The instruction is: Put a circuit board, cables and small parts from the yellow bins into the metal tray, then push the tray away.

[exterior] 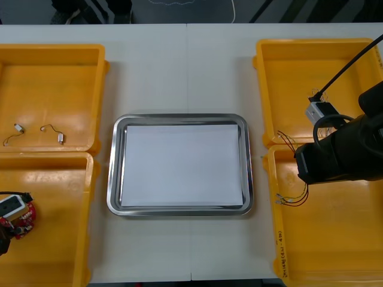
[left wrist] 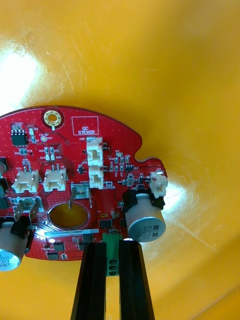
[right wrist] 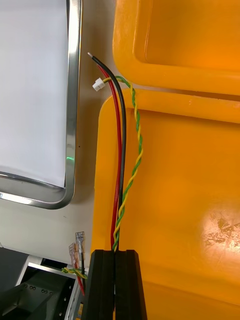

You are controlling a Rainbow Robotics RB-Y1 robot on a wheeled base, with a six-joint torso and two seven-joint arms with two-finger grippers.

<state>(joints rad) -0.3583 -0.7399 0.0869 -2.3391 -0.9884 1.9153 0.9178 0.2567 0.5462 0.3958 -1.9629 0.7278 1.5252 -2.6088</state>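
Nearest to me, my left end effector [left wrist: 112, 247] is down in the near-left bin [left wrist: 165, 75], pinched narrow on the green connector [left wrist: 113, 261] at the edge of the round red circuit board [left wrist: 75, 170]. The board is not yet out of the bin. A white box printed on it reads "QC STICKER"; the pale label strip near my fingers is too fine to read.

My right end effector [right wrist: 115, 252] is over the near-right bin [right wrist: 190, 200], closed on a bundle of cables [right wrist: 122, 150]: one red, one black, and a green-and-yellow twisted pair. Their loose ends reach past the bin's rim towards the tray.

The tray [exterior: 114, 167] sits mid-worktop [exterior: 179, 72] between the bins, its white inside bare, so I judge nothing is delivered: board and cables are gripped but not placed. The small metal parts [exterior: 60, 138] lie untouched in the far-left bin [exterior: 54, 78], and the push comes last.
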